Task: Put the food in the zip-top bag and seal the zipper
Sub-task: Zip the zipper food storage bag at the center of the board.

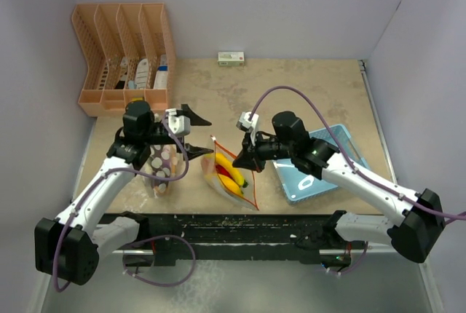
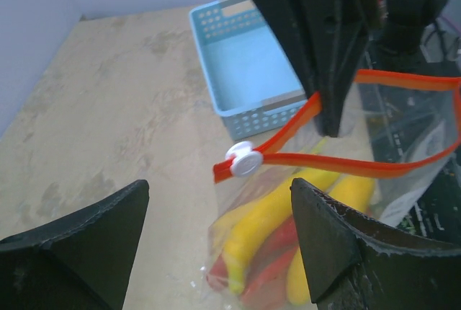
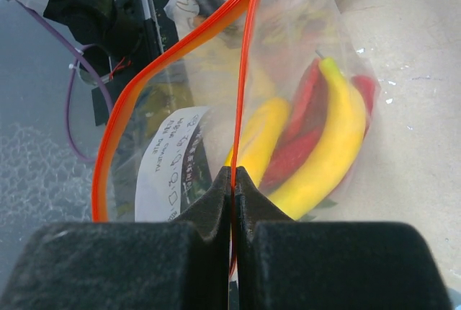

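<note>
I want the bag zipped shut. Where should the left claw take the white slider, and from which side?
I would pinch the white slider across its round faces, from the end of the zipper nearest the left claw. It stands proud of the strip there, while the right claw pins the strip further along.

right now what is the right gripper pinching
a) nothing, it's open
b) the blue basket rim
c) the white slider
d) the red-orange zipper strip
d: the right gripper is shut on the zipper strip, well away from the white slider, which lies ahead of the open left gripper.
</note>
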Controlling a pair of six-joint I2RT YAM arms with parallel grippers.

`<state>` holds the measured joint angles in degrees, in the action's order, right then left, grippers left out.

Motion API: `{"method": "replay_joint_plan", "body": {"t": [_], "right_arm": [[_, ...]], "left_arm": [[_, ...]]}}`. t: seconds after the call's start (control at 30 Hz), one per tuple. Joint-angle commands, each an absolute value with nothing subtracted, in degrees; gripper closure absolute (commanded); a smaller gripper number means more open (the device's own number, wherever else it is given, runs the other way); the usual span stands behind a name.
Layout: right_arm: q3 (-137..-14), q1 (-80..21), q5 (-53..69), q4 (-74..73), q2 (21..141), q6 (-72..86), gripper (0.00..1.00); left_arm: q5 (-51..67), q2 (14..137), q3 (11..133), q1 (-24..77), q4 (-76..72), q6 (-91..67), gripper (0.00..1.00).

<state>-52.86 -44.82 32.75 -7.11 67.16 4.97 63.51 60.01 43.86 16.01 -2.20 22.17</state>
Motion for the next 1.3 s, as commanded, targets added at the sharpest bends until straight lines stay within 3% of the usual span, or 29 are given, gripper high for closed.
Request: {"method": "replay_joint_plan", "body": {"t": [0.0, 0.2, 0.47, 0.63, 0.77, 0.87, 0.97, 1.03, 1.13, 1.27], "right_arm": [[-56.87, -44.50, 33.99, -6.57, 66.49, 3.01, 1.00], [-57.17, -44.41, 34.25, -7.44, 66.91, 2.43, 1.00], [-57.17, -44.46, 33.30, -7.23, 66.84, 2.39, 1.00], [-57.22, -44.39, 32.56, -7.12, 66.73, 2.43, 1.00], [-57.22, -44.35, 29.82, -7.21, 65.85, 2.93, 1.00], [-57.22, -44.31, 28.47, -7.42, 64.93, 3.33, 1.00], [-58.16, -44.30, 26.88, -8.22, 64.45, 3.67, 0.72], [-59.92, -44.35, 24.86, -9.23, 64.09, 4.08, 0.60], [-62.32, -44.37, 23.35, -10.25, 62.81, 4.17, 0.53], [-64.95, -44.35, 22.47, -8.70, 61.66, 4.22, 0.28]], "left_arm": [[77.45, 60.28, 43.57, 15.60, -9.98, 15.54, 0.17], [77.95, 61.17, 41.99, 16.00, -11.16, 13.78, 0.19], [76.69, 64.07, 42.96, 17.04, -8.40, 13.51, 0.31], [76.30, 65.18, 43.71, 17.27, -6.77, 12.25, 0.55], [75.45, 65.67, 44.25, 17.26, -5.59, 10.43, 0.67], [73.70, 65.86, 44.44, 17.25, -5.61, 8.92, 1.00], [72.73, 66.14, 44.71, 17.23, -5.61, 7.42, 1.00], [72.88, 66.58, 45.48, 17.26, -4.80, 7.21, 1.00], [71.96, 66.27, 46.01, 17.24, -3.59, 6.95, 1.00], [70.70, 65.27, 46.41, 17.28, -2.66, 5.93, 1.00]]}}
